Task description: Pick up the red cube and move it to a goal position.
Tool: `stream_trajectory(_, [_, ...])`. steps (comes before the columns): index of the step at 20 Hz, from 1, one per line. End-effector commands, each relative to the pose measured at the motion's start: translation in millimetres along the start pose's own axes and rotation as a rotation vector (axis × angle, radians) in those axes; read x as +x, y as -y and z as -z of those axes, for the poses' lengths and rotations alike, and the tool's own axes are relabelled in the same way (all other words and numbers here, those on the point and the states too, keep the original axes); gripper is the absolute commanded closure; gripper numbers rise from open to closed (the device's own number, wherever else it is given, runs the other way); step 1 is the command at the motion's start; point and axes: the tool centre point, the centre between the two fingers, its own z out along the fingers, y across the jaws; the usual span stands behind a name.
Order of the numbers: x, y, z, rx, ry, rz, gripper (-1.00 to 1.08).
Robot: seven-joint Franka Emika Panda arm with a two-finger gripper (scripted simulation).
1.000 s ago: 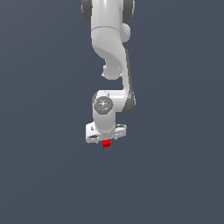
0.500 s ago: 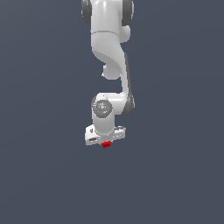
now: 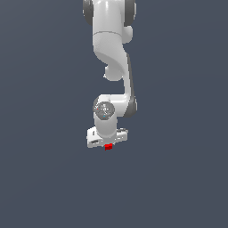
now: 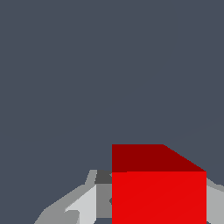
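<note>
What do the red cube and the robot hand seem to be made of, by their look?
The red cube shows flat, even red faces, matte, with no grain or gloss: maybe plastic or painted, but the render leaves it open. The hand looks like smooth white plastic or painted metal with soft shading; its fingers are plain grey.

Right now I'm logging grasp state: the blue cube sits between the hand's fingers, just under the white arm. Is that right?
Not quite: the cube is red, not blue. The wrist view shows it bright red between the fingers of the hand, and the exterior view shows it just under the white arm.
</note>
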Motion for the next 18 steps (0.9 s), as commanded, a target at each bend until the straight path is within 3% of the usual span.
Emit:
stream_trajectory(1, [0, 5, 2, 0.0, -0.001, 0.001, 1.08])
stream_trajectory(6, [-3, 29, 9, 0.0, -0.001, 0.001, 1.08])
stream_trajectory(18, [-10, 124, 38, 0.0, -0.001, 0.001, 1.08])
